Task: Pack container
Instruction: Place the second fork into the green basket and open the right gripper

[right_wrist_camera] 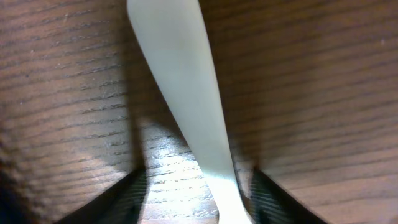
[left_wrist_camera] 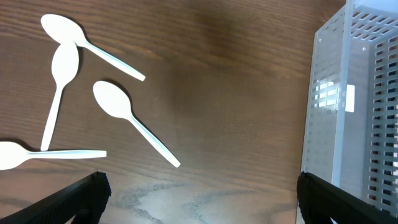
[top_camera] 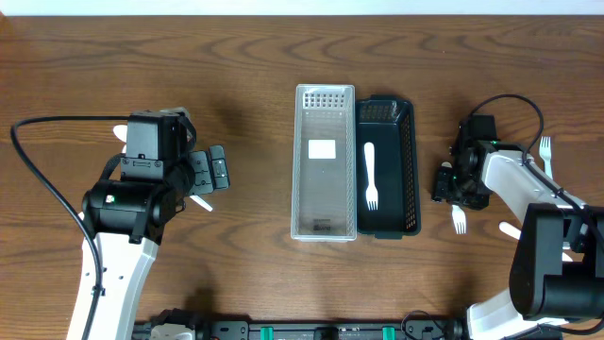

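Observation:
A clear plastic bin (top_camera: 325,161) and a black bin (top_camera: 389,168) stand side by side mid-table. A white fork (top_camera: 370,176) lies in the black bin. My right gripper (top_camera: 458,189) is down at the table with its fingers on either side of a white fork's handle (right_wrist_camera: 180,93), open with gaps on both sides; the fork's tines show in the overhead view (top_camera: 459,221). My left gripper (left_wrist_camera: 199,202) is open and empty above bare wood, between several white spoons (left_wrist_camera: 121,112) and the clear bin's wall (left_wrist_camera: 348,106).
Another white fork (top_camera: 545,151) lies at the far right, and a white utensil (top_camera: 510,229) lies partly under the right arm. The spoons lie mostly under the left arm in the overhead view. A dark rail runs along the front edge (top_camera: 311,331).

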